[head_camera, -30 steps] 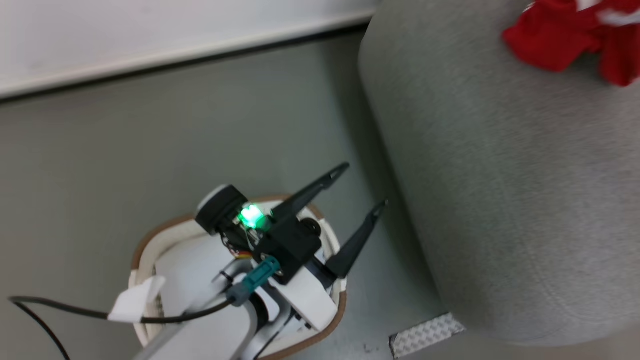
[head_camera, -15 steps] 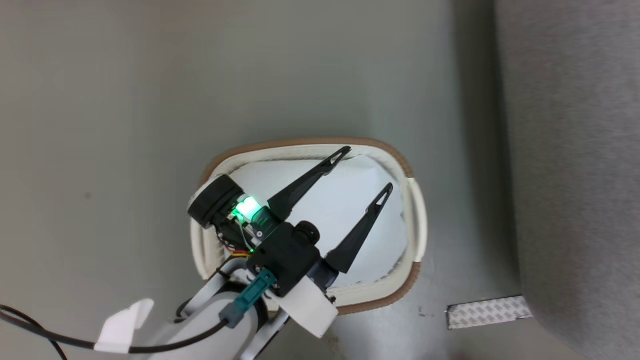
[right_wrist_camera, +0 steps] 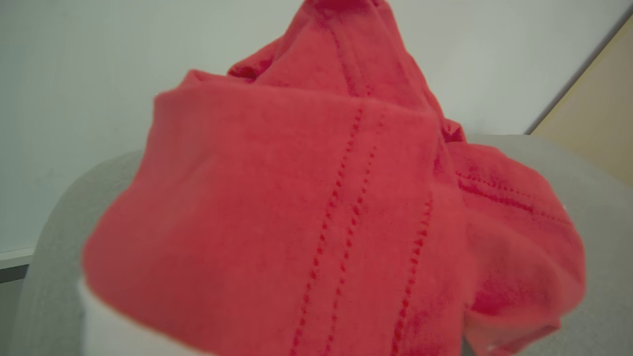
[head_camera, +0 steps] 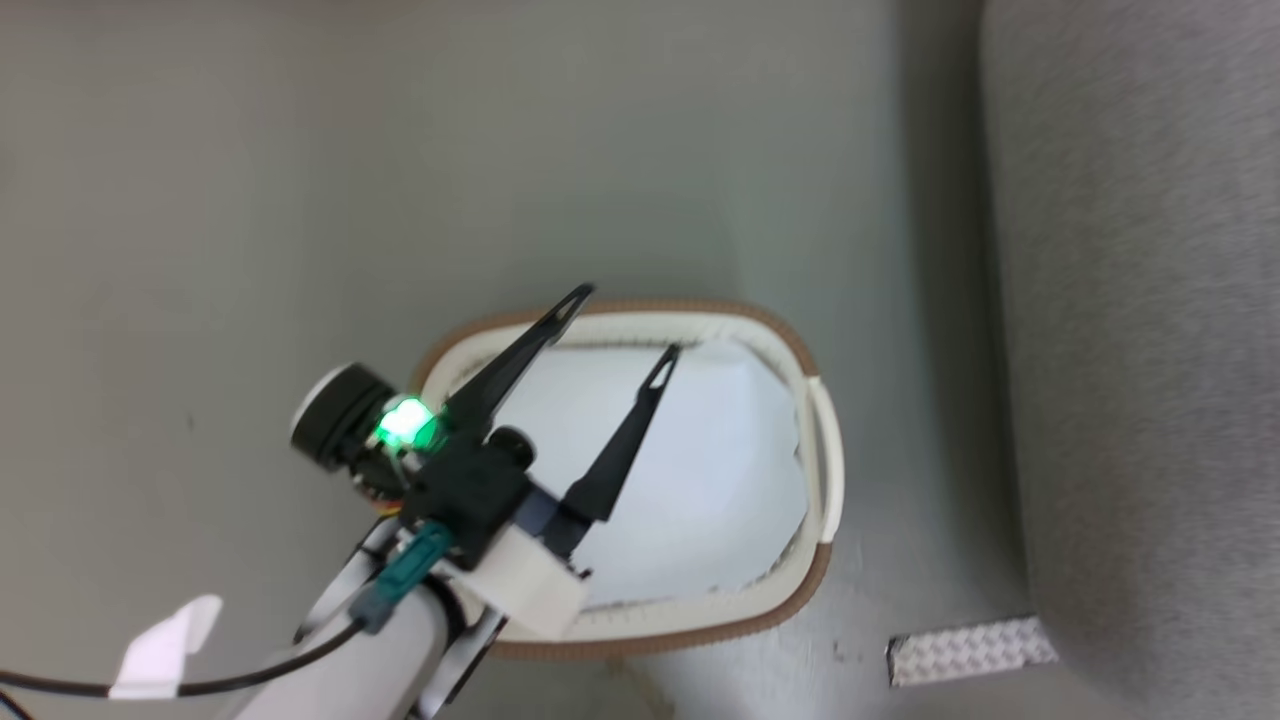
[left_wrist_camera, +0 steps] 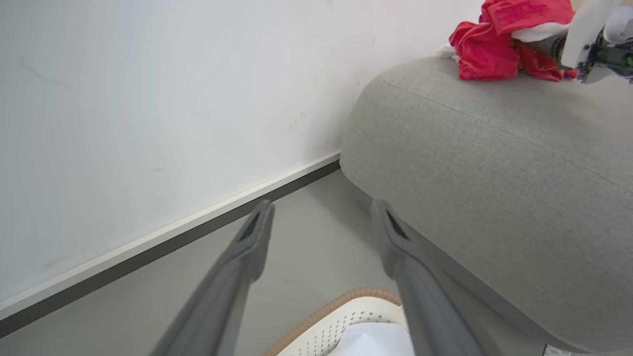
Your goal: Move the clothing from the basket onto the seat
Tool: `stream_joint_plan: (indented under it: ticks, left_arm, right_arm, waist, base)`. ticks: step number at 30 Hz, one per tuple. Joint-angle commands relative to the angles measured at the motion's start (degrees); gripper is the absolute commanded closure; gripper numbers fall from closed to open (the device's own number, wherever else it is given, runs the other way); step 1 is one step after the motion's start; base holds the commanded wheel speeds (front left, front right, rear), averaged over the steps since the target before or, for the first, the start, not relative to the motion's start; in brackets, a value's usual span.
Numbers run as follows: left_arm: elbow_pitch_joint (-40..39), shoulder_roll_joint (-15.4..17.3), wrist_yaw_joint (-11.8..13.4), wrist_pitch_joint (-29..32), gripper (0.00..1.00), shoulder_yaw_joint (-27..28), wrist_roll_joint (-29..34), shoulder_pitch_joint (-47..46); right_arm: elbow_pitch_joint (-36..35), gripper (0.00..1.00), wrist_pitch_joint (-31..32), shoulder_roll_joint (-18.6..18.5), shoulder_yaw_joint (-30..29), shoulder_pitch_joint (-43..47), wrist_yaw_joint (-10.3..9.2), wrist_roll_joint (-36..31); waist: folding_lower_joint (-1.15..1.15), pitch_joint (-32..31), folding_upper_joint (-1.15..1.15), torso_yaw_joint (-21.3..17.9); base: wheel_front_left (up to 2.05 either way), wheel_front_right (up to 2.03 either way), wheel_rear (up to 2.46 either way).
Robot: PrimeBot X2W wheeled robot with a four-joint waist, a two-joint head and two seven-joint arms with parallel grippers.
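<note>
Shifted leftward, left hand [head_camera: 623, 324] hovers wide open, empty, over basket [head_camera: 815, 430]; right hand [left_wrist_camera: 588, 42] grip unclear.

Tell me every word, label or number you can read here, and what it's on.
None can be read.
The white tag looks blank.
The basket, the seat, the red clothing and the left gripper show no print.

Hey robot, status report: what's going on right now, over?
Left gripper open above basket. Right gripper by clothing on seat, grip hidden. White cloth in basket. No obstruction seen.
</note>
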Motion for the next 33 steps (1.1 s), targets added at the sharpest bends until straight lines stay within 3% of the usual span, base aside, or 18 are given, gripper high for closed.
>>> stream_joint_plan:
  ticks: [1, 12, 21, 27, 33]
  left_arm:
    - [0.9, 0.5, 0.5, -1.1, 0.00, 0.7, -1.5, 1.9]
    - [8.2, -0.1, 5.2, -7.5, 0.00, 5.1, -9.5, 17.5]
    - [9.9, -1.5, 8.4, -9.1, 0.00, 9.9, -13.1, 28.0]
    - [11.0, -3.3, 8.4, -9.1, 0.00, 13.8, -11.5, 32.0]
    - [13.2, -5.2, 7.0, -9.1, 0.00, 19.1, -9.9, 35.2]
  right_arm:
    - [-1.6, 0.00, 0.0, 0.2, 1.7, 3.5, -0.13, 0.5]
    - [-17.2, 0.00, 0.0, 4.4, 9.1, 30.6, -0.13, 6.6]
    - [-34.7, 0.00, 1.8, 11.7, 14.3, 47.2, -0.13, 6.1]
    - [-42.8, 0.00, 3.1, 15.2, 20.0, 56.4, -0.13, 7.6]
    - [-42.3, 0.00, 1.9, 16.4, 25.9, 61.6, -0.13, 9.1]
  waist:
    - [-0.01, -5.0, 0.00, -1.5]
    - [-0.01, -25.4, 0.00, -0.8]
    - [-0.01, -34.1, 0.00, 2.5]
    - [-0.01, -38.6, 0.00, 5.9]
    - [-0.01, -41.1, 0.00, 8.1]
  base:
    - [0.00, 0.00, 0.00]
    - [0.00, 0.00, 0.00]
    - [0.00, 0.00, 0.00]
    - [0.00, 0.00, 0.00]
    - [0.00, 0.00, 0.00]
